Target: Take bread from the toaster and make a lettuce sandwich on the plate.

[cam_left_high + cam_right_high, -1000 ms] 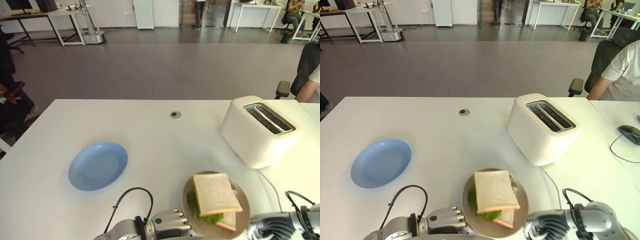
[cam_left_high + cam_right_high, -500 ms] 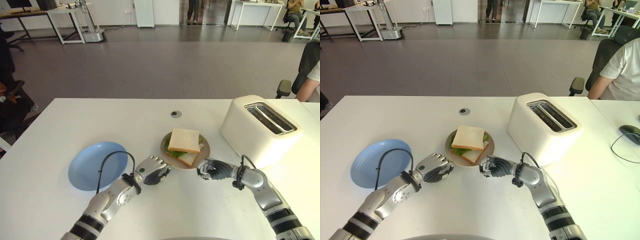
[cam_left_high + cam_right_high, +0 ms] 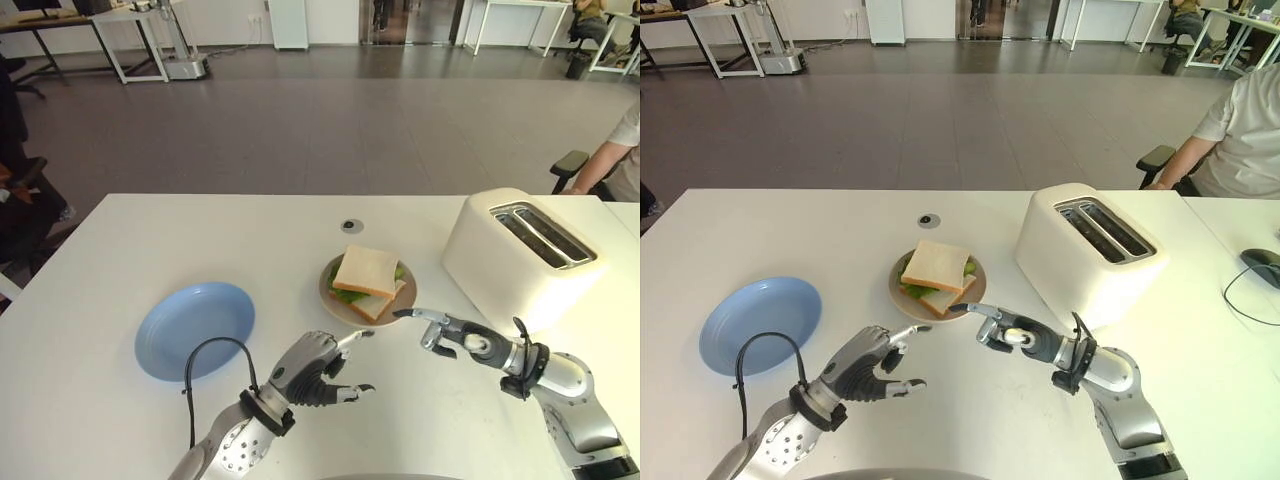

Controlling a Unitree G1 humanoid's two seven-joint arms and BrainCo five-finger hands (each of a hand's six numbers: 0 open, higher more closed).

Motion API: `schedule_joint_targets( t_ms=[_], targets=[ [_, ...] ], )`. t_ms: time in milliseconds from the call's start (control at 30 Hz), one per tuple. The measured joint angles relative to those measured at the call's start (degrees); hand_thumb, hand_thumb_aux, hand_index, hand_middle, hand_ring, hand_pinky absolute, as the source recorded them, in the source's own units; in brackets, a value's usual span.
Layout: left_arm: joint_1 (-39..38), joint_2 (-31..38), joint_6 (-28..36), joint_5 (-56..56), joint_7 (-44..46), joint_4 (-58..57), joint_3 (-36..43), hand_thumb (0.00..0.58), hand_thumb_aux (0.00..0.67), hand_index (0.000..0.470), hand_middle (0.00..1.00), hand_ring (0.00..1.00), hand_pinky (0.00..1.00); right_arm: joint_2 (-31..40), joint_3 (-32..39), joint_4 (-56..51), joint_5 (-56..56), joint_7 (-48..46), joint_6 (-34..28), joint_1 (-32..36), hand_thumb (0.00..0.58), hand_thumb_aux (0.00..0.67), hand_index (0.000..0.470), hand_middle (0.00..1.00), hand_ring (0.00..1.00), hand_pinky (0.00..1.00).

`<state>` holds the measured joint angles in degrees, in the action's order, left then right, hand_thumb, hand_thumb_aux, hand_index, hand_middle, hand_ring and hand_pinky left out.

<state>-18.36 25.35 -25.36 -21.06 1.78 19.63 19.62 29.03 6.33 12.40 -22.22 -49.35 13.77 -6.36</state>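
Your lettuce sandwich [image 3: 367, 275] on tan plate [image 3: 404, 299], mid-table, toaster [image 3: 520, 262] at its 3 o'clock, your right hand [image 3: 447, 335] at 4 o'clock, fingers spread, holding nothing, left hand [image 3: 310, 368] at 7 o'clock, likewise splayed, blue plate [image 3: 195, 330] at 8 o'clock.

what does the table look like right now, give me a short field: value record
sandwich: two bread slices with lettuce between them, on the tan plate
blue plate: bare, to the robot's left of the tan plate
toaster: right of the sandwich, no bread sticking out of its slots
left hand: open, holds nothing, above the table short of the tan plate
right hand: open, holds nothing, fingertips near the tan plate's right edge
task state: sandwich looks assembled
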Motion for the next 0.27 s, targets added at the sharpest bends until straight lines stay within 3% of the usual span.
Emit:
schedule_joint_targets(
  t_ms=[167, 267],
  targets=[
    [1.46, -3.61, -8.23, 25.95, 9.04, -4.45, 0.48, 0.000, 0.000, 0.000, 0.00, 0.00, 0.00, -12.18, 1.81, -4.01, -4.53, 4.48, -1.67, 3.46, 0.000, 0.000, 0.000, 0.00, 0.00, 0.00],
    [3.26, -6.08, -9.11, 34.04, 14.42, -6.87, 1.69, 0.000, 0.000, 0.000, 0.00, 0.00, 0.00, -14.31, -0.51, -4.12, -9.34, 5.56, -4.54, 1.83, 0.000, 0.000, 0.000, 0.00, 0.00, 0.00]
  ],
)
